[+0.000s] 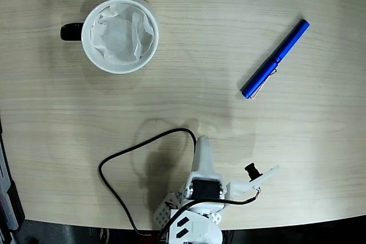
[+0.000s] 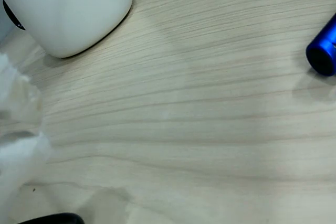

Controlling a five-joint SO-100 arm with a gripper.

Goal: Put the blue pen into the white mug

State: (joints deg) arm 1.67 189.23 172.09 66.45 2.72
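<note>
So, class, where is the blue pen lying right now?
In the fixed view, the blue pen lies diagonally on the table's right side, apart from the white mug at upper left.

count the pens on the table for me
1. The blue pen lies diagonally at the fixed view's upper right, far from the white mug; no others visible.

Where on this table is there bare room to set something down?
Bare wood spans between the white mug and the blue pen, and along the left, below the mug. It is crowded only at the bottom edge, around the arm's base and looping black cable.
</note>
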